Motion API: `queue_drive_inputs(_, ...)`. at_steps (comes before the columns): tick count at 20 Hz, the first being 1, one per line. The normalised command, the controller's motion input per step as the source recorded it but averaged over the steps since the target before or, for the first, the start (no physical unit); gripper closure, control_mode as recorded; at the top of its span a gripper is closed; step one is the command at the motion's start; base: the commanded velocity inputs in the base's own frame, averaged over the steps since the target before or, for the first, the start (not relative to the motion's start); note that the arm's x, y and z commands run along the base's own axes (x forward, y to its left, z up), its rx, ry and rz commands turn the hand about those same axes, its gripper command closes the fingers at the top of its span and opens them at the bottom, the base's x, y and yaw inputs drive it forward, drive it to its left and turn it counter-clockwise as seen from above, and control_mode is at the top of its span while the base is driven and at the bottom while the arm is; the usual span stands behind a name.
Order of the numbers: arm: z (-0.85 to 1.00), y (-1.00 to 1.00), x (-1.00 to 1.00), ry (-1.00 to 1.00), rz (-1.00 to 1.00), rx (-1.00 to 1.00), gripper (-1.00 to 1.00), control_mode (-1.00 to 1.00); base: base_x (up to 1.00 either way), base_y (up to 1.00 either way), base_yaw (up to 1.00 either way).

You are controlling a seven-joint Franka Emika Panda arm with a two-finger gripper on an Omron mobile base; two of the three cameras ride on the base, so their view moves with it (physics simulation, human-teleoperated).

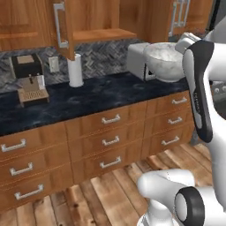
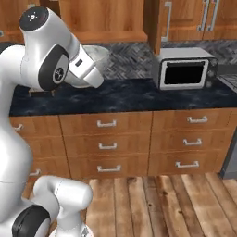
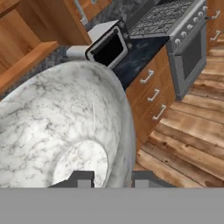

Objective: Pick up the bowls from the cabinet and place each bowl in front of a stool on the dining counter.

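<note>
A speckled grey-white stone-like bowl [image 3: 57,131] hangs in the air in front of the drawer counter, and my gripper [image 3: 114,178] is shut on its rim, one fingertip inside and one outside. The same bowl [image 1: 165,62] sits high at the right of the left base view, beside my hand. In the right base view the bowl [image 2: 96,55] peeks out from behind my forearm. The reddish-brown cabinet [image 1: 101,34] stands open above the counter, with its door [image 1: 64,26] swung outward and its wooden shelf bare. The stools and the dining counter are out of view.
A black-topped counter [image 1: 88,99] with drawer fronts runs below. On it stand a silver toaster oven [image 2: 185,69], a paper towel roll [image 1: 75,70] and a coffee machine [image 1: 30,77]. A stove [image 3: 175,22] adjoins the counter. Wooden floor [image 2: 162,203] lies open in front.
</note>
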Motion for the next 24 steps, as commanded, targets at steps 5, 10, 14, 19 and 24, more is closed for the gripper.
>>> queue_drive_inputs(5, 0.00, 0.00, 0.00, 0.00, 0.00, 0.00, 1.00, 1.00, -0.93, 0.63, -0.48)
queue_drive_inputs(10, 0.00, 0.00, 0.00, 0.00, 0.00, 0.00, 1.00, 1.00, -1.00, 0.57, -0.49)
queue_drive_inputs(14, 0.00, 0.00, 0.00, 0.00, 0.00, 0.00, 1.00, 1.00, -1.00, 0.54, -0.55)
queue_drive_inputs(19, 0.00, 0.00, 0.00, 0.00, 0.00, 0.00, 1.00, 1.00, -1.00, 0.35, -0.56)
queue_drive_inputs(24, 0.00, 0.00, 0.00, 0.00, 0.00, 0.00, 1.00, 1.00, -0.68, -0.04, -0.45)
